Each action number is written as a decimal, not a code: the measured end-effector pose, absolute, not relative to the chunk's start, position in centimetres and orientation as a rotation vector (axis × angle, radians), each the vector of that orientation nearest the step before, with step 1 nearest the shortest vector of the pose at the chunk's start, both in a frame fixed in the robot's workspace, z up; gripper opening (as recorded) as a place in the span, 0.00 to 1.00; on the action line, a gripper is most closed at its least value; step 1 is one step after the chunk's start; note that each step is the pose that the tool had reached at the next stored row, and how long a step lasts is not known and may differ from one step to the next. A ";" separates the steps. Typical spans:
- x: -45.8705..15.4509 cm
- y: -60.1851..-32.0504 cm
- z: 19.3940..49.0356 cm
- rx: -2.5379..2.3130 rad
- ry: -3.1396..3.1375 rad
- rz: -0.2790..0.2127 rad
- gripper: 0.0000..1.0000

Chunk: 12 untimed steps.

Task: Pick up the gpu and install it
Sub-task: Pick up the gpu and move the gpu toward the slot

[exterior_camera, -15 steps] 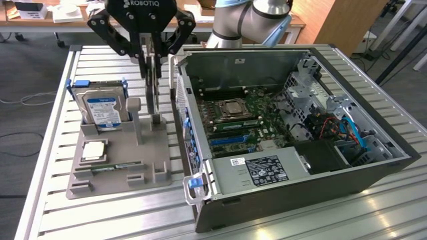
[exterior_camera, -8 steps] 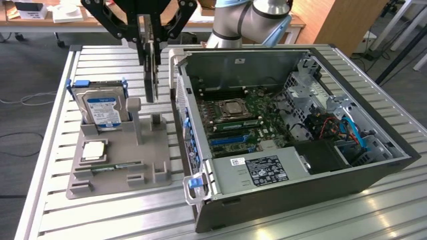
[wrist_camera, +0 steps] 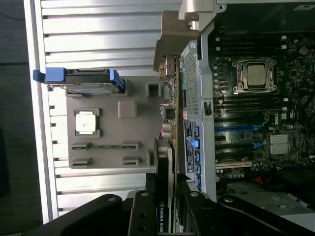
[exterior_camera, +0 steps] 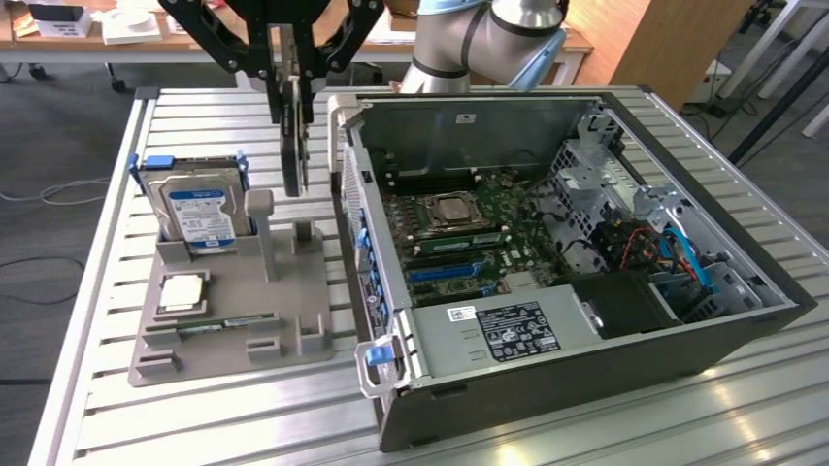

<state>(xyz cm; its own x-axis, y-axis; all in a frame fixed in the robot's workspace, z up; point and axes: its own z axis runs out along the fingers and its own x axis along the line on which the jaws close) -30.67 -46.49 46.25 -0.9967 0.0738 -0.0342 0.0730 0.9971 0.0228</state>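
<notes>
The gripper clamps the gpu beside the computer case; wrist view shows its label.

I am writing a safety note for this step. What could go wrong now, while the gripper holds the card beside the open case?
1. The gpu hangs on edge from the gripper, which grips its upper part, so it may tilt or slip.
2. It is close to the wall of the computer case; its lower edge could catch there.

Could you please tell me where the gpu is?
The gpu hangs in the hand above the grey holder, to the exterior view's left of the case.
</notes>
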 end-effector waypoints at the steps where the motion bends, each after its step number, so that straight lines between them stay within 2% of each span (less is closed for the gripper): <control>1: -30.5 -46.5 46.2 0.114 3.104 0.033 0.27; 12: -27.1 -46.5 46.2 0.115 3.105 0.034 0.27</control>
